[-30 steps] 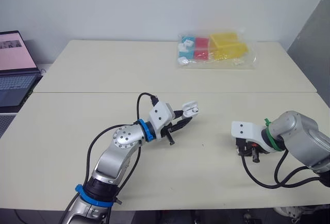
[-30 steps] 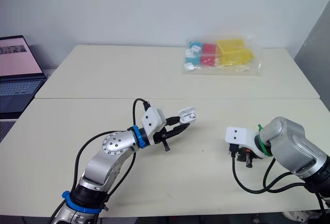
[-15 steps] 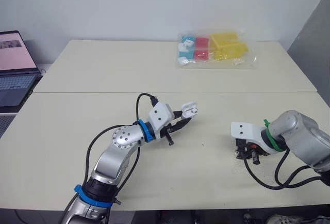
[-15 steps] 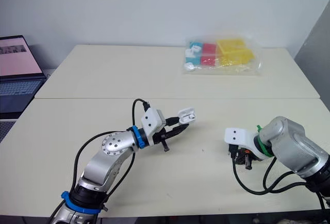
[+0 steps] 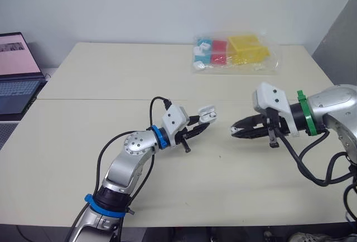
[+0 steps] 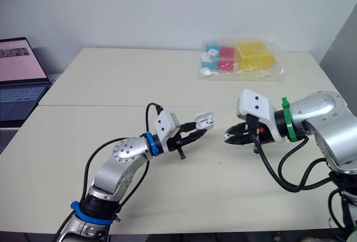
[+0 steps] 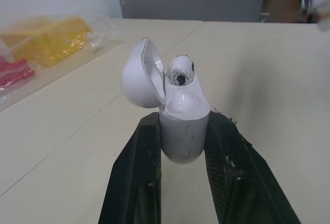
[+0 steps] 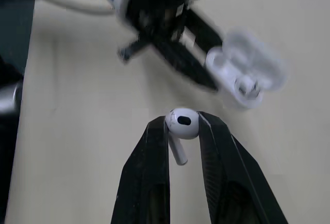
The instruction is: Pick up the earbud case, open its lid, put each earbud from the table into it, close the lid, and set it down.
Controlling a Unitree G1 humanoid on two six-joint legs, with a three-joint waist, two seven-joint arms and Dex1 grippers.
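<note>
White earbud case (image 7: 183, 131) clamped upright in left gripper (image 5: 202, 126), lid (image 7: 136, 77) flipped open, one earbud (image 7: 180, 72) seated. Held above the table (image 5: 111, 74) centre. Right gripper (image 5: 234, 131) pinches second earbud (image 8: 184, 123), near the case, not touching.

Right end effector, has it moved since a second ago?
Yes. Against the plastic bag, the right end effector has lifted off the table and swung toward the robot's left, bringing its earbud near the open earbud case.
</note>
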